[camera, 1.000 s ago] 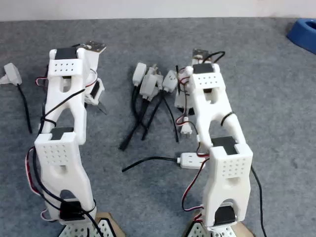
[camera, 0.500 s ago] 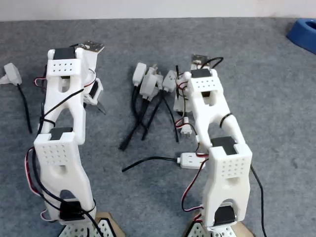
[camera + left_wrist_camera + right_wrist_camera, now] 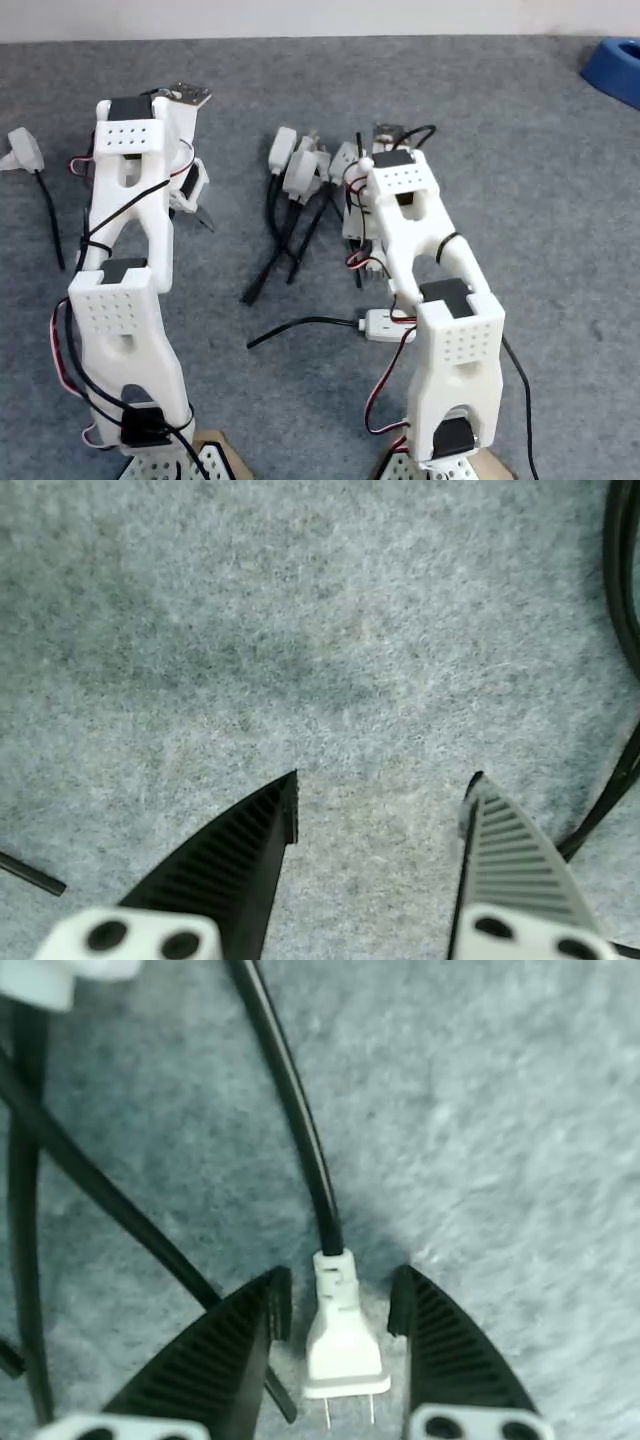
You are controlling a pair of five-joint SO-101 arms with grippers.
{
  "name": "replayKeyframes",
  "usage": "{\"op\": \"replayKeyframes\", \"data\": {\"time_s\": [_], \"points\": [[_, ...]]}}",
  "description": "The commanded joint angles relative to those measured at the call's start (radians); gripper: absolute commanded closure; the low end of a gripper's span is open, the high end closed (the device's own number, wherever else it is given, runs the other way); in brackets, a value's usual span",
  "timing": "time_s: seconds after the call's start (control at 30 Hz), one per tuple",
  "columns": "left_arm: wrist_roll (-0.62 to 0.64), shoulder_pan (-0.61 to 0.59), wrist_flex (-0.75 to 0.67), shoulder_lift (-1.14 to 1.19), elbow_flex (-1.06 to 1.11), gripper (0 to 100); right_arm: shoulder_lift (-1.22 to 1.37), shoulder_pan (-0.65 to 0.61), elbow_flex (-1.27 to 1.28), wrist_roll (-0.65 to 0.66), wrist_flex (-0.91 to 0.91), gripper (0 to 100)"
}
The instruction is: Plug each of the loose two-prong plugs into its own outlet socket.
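Grey tabletop (image 3: 560,200) carries loose plugs (image 3: 300,165), apparently none inserted yet. Right tool (image 3: 340,1280) stands open astride one plug (image 3: 340,1345); left tool (image 3: 382,778) open, empty.

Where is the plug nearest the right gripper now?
In the right wrist view, the white plug lies on the grey carpet, within the open right gripper.

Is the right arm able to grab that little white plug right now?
Probably yes. The right gripper is open, with the white plug lying on the carpet between its fingers and nothing on top. A black cord beside one finger might get nudged.
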Motion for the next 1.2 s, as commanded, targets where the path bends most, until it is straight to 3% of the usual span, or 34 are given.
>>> {"op": "replayKeyframes", "data": {"time_s": [0.0,0.1,0.5,0.9,1.03,1.17], "points": [[-0.009,-0.007,0.000,-0.059,-0.004,73,-0.008,-0.010,0.002,0.018,-0.016,89.3],[-0.009,-0.007,0.002,-0.061,-0.004,73,0.022,-0.010,-0.001,0.018,-0.012,99.8],[-0.009,0.007,0.002,-0.059,-0.004,73,-0.015,0.007,-0.051,0.097,0.093,99.2],[-0.064,0.188,0.038,-0.068,-0.088,73,-0.696,0.176,-0.044,0.344,0.315,99.2],[0.034,0.219,0.074,-0.088,-0.193,73,-0.951,0.145,0.093,0.374,0.355,99.2],[0.064,0.249,0.075,-0.199,-0.165,73,-1.262,0.105,0.386,0.381,0.295,99.2]]}}
